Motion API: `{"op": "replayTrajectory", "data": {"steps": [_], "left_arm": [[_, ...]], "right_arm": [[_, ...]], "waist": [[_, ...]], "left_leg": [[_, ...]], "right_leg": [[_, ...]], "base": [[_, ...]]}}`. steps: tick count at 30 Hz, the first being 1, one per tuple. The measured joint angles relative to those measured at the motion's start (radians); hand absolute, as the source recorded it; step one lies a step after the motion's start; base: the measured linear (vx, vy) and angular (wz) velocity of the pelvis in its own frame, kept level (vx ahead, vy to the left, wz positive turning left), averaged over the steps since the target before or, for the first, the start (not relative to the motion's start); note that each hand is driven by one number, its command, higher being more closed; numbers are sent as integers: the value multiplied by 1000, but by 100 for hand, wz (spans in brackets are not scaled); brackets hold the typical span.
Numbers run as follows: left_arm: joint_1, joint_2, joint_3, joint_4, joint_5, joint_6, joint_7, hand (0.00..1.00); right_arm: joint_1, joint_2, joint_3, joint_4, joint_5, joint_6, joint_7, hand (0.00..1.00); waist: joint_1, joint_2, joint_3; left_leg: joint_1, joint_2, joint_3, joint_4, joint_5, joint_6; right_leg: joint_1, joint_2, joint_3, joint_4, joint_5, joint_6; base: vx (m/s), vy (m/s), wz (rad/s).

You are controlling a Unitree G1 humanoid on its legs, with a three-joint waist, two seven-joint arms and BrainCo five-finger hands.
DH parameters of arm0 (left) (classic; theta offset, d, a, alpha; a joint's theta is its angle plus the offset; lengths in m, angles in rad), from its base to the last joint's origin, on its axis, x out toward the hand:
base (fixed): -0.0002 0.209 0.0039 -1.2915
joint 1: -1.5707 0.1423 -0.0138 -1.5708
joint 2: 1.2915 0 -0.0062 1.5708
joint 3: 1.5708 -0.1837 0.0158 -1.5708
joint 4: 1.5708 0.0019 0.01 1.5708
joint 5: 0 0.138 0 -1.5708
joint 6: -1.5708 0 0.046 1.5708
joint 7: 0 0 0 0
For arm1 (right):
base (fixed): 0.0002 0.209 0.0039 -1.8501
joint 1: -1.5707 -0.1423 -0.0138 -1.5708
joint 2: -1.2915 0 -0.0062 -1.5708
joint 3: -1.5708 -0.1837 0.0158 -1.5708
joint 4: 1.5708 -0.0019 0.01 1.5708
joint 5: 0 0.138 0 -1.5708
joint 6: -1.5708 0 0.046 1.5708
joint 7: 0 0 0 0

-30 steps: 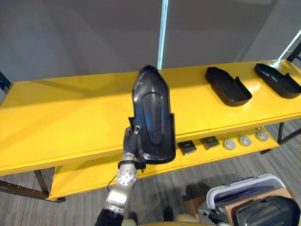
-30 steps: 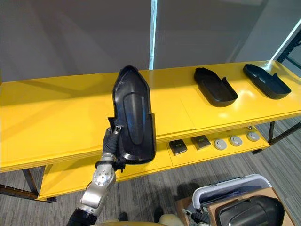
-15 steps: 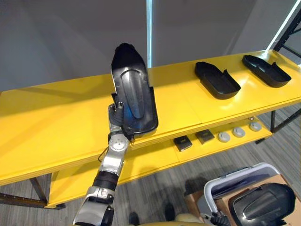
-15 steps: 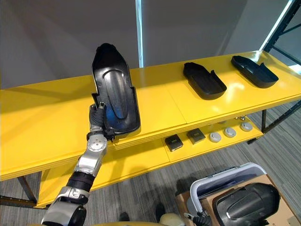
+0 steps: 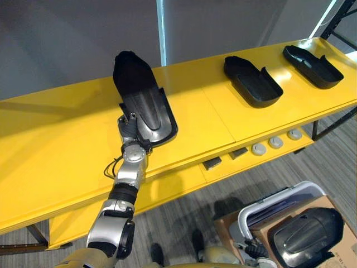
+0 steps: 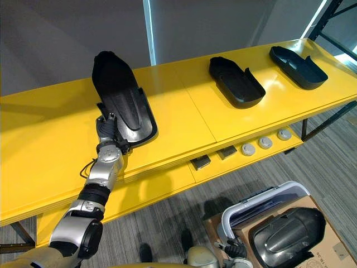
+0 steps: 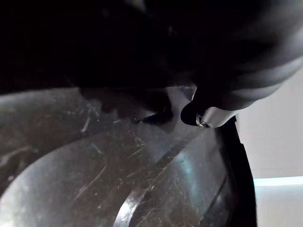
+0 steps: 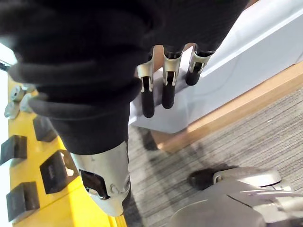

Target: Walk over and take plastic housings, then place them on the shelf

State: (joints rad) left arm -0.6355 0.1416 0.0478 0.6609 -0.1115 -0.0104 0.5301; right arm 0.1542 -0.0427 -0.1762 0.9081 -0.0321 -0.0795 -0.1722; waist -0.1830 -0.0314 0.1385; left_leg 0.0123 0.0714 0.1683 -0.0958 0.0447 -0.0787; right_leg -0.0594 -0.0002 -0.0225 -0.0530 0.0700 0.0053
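Housing [image 5: 142, 97], black plastic, is gripped at near end by left robot hand [image 5: 129, 126] over yellow shelf [image 5: 56, 145]; right robot hand [image 8: 169, 87] is seen w/ fingers straight, nothing held.

Colour findings:

- The plastic housing [image 5: 142, 103] in my left hand [image 5: 129, 126] is glossy black, with fine pale scratches on its inner face.
- The second housing [image 5: 252, 81] and third housing [image 5: 312, 58] are matt black.
- The shelf [image 5: 56, 151] is bright yellow on both levels.
- On the lower level, the square parts [image 5: 212, 163] are black and the round discs [image 5: 258, 149] are pale grey.
- The floor [image 5: 184, 218] is grey carpet with fine streaks.
- The cardboard box [image 5: 346, 245] is brown.
- The fingers [image 8: 148, 97] of my right hand [image 8: 168, 85] are silver with dark tips.
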Motion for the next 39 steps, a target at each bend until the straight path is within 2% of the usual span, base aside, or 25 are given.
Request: {"op": "replayTrajectory", "data": {"steps": [16, 23, 32, 39], "left_arm": [[-13, -3, 0, 25, -13, 0, 0, 0], [-8, -6, 0, 9, 19, 4, 13, 0], [98, -18, 2, -224, 212, 5, 62, 0], [160, -22, -1, -367, 362, 14, 67, 0]], "right_arm": [[-2, -2, 6, -1, 0, 0, 0, 0], [-3, -4, 19, -2, -1, 0, 0, 0], [-1, -5, 19, -1, -11, 0, 0, 0], [-1, -6, 20, -1, -11, -2, 1, 0]], "waist": [[2, 3, 9], [5, 3, 9], [9, 4, 9], [12, 7, 8]], "left_leg": [[31, -1, -3, -3, 0, 0], [31, -1, -7, -5, 0, 0], [39, -1, -27, -1, 1, 0], [38, -1, -27, -6, 1, 0]], "right_leg": [[35, -2, -7, -4, 1, 0], [38, -2, -12, -4, 1, 0], [58, -3, -32, -8, 0, 1], [58, -3, -32, -10, 0, 1]], "base": [[3, 2, 0], [0, 1, 0], [-4, 4, 7], [-9, 1, 0]]}}
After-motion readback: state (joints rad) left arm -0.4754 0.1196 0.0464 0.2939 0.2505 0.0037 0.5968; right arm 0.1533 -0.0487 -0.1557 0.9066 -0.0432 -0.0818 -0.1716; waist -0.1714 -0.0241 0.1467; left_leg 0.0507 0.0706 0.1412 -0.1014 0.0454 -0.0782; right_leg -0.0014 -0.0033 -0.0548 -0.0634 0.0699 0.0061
